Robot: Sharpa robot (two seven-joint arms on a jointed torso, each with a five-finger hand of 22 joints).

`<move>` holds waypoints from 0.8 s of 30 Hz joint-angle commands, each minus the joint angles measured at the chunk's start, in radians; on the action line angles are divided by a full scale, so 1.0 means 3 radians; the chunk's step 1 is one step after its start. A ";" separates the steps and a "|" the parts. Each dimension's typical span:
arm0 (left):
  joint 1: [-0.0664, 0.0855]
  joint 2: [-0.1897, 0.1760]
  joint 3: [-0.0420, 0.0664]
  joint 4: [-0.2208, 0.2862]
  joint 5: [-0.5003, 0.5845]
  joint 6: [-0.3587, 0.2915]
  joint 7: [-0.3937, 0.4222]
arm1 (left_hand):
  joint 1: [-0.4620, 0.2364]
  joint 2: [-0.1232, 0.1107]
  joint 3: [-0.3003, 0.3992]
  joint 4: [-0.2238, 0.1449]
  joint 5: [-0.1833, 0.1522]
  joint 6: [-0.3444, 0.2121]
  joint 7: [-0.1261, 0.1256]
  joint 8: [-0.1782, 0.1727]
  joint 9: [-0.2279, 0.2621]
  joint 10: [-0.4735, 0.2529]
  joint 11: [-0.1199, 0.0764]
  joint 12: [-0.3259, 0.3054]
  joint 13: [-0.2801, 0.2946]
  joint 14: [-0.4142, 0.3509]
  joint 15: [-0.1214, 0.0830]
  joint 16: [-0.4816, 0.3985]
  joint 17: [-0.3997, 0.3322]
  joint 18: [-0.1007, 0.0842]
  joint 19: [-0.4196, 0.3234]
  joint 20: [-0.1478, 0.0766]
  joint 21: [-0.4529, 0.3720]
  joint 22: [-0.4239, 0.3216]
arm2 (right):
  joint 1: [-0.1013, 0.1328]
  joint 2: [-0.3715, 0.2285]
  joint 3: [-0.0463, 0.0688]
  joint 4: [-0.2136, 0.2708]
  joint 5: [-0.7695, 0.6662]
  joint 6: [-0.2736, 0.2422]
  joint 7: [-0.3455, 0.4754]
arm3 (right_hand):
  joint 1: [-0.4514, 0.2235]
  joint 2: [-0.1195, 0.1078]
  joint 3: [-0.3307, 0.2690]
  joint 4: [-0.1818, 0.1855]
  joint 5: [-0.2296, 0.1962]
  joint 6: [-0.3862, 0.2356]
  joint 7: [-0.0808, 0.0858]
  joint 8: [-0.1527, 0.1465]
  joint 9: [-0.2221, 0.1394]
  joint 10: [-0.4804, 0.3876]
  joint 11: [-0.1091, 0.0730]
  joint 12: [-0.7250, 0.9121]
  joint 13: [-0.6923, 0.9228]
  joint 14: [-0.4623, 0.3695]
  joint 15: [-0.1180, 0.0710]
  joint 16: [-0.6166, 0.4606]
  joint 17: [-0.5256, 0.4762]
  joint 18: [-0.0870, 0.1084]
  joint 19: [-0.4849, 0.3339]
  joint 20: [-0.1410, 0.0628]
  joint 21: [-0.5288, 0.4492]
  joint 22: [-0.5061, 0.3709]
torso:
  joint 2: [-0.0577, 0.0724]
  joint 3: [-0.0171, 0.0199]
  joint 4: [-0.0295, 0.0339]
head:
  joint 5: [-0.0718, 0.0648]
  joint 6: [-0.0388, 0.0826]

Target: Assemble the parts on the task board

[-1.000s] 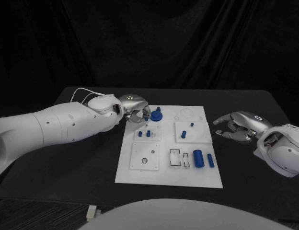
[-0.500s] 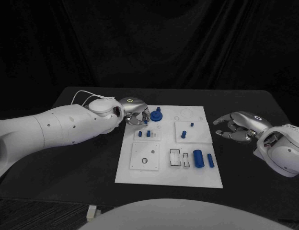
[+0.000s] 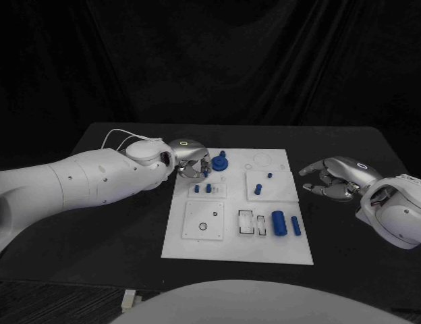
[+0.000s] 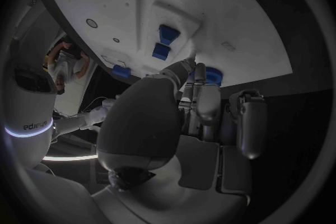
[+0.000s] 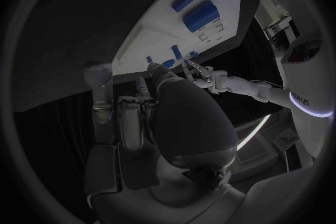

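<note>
While working at the task board's (image 3: pixel 238 250) far-left corner, left hand (image 3: pixel 192 160) pinching a blue part (image 3: pixel 220 162) there, probably seating it; right hand (image 3: pixel 332 178) waiting beside the board's right edge, loosely curled, grasping nothing.

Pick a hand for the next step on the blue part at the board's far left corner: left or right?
Left. The left hand is already at that blue part, fingers on or beside it. The right hand hangs off the task board's right edge, holding nothing.
</note>
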 commanded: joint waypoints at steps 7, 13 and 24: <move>-0.0013 0.0021 0.0003 0.0003 0.0019 0.0073 -0.0015 | -0.0025 0.0016 -0.0005 -0.0018 -0.0014 0.0009 0.0012 0.0005 -0.0001 0.0002 0.0028 -0.0017 -0.0007 -0.0015 0.0004 -0.0022 -0.0010 -0.0033 0.0028 -0.0005 -0.0015 0.0721 | -0.0009 -0.0009 0.0002 0.0008 -0.0006 0.0009 -0.0022 | 0.0027 -0.0001 0.0025 -0.0003 0.0013 0.0020 0.0000 -0.0013 -0.0004 0.0353 0.0021 0.0008 0.0874 0.0353 0.0022 0.0019 0.0878 0.0049 -0.0001 0.0017 -0.0018 0.0292 | 0.0000 0.0001 0.0002 | -0.0005 0.0000; -0.0017 0.0024 0.0003 0.0003 0.0019 0.0096 -0.0032 | -0.0012 0.0016 0.0001 -0.0030 -0.0009 0.0010 0.0013 0.0002 -0.0003 0.0007 0.0029 -0.0023 -0.0013 -0.0018 0.0005 -0.0024 -0.0012 -0.0032 0.0027 -0.0003 -0.0016 0.0720 | -0.0009 -0.0011 0.0002 0.0011 -0.0006 0.0009 -0.0023 | 0.0027 -0.0001 0.0025 -0.0003 0.0013 0.0020 0.0000 -0.0013 -0.0004 0.0353 0.0021 0.0008 0.0874 0.0353 0.0022 0.0019 0.0878 0.0049 -0.0001 0.0017 -0.0018 0.0292 | 0.0000 0.0001 0.0002 | -0.0004 0.0000; -0.0025 0.0023 0.0002 0.0007 0.0019 0.0133 -0.0069 | 0.0001 0.0012 0.0008 -0.0047 0.0004 0.0021 0.0018 0.0001 -0.0005 0.0007 0.0035 -0.0039 -0.0027 -0.0034 0.0009 -0.0042 -0.0041 -0.0030 0.0019 0.0001 -0.0026 0.0717 | -0.0011 -0.0013 0.0002 0.0017 -0.0006 0.0012 -0.0022 | 0.0030 -0.0003 0.0032 -0.0008 0.0014 0.0026 -0.0001 -0.0011 -0.0005 0.0353 0.0021 0.0008 0.0874 0.0353 0.0022 0.0019 0.0878 0.0048 0.0000 0.0017 -0.0016 0.0293 | 0.0001 0.0000 0.0005 | 0.0003 0.0000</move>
